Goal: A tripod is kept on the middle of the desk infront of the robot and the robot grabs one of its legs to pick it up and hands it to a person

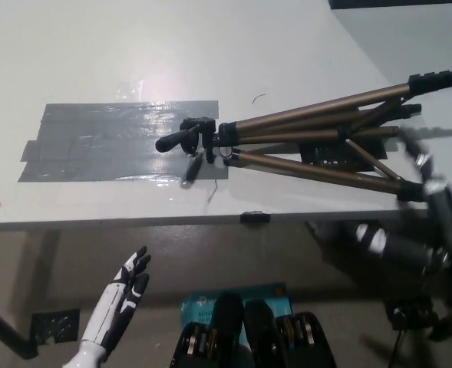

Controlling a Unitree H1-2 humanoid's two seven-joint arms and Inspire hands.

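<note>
The tripod (310,136) is lying flat mid-bench (95,46), legs fanning toward three o'clock. The black right hand (427,180) is hovering, blurred, by the lower leg's foot at four o'clock; I cannot tell its grip. The white left hand (130,280) is idling, spread, at seven o'clock. It looks like the reaching stage, and next that leg needs a firm wrap.

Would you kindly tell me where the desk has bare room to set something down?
Bare: the far half of the desk behind tape and tripod, and its left end beside the tape. Crowded: the right, where tripod legs spread beside the right hand. The left hand rests below the near edge.
</note>
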